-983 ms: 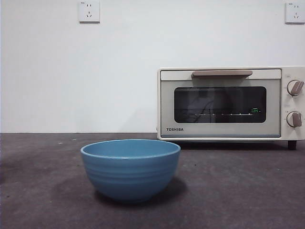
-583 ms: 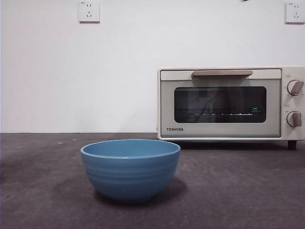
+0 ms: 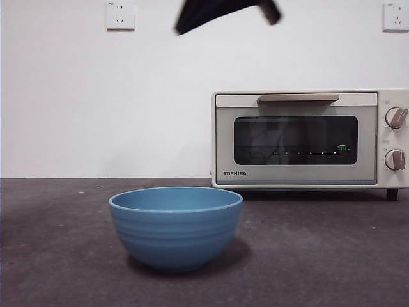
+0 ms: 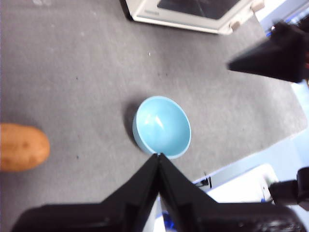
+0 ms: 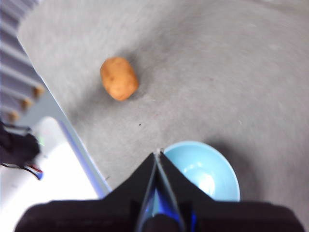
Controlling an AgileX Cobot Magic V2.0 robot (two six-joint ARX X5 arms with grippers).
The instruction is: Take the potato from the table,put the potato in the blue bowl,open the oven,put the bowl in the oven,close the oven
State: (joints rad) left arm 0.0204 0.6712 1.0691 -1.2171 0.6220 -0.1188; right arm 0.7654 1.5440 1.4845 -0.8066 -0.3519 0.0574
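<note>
Wrist views: one potato [image 5: 119,78], one empty blue bowl [image 4: 162,126], one oven [image 3: 309,139], both grippers' fingers pressed together.

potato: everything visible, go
The potato is a rounded, oblong orange-brown lump with smooth matte skin and faint darker speckles. It lies on its side on the bare table, apart from the bowl, with a soft shadow beside it. Neither gripper touches it. The left wrist view cuts it off at the picture's edge; the front view does not show it.
</note>
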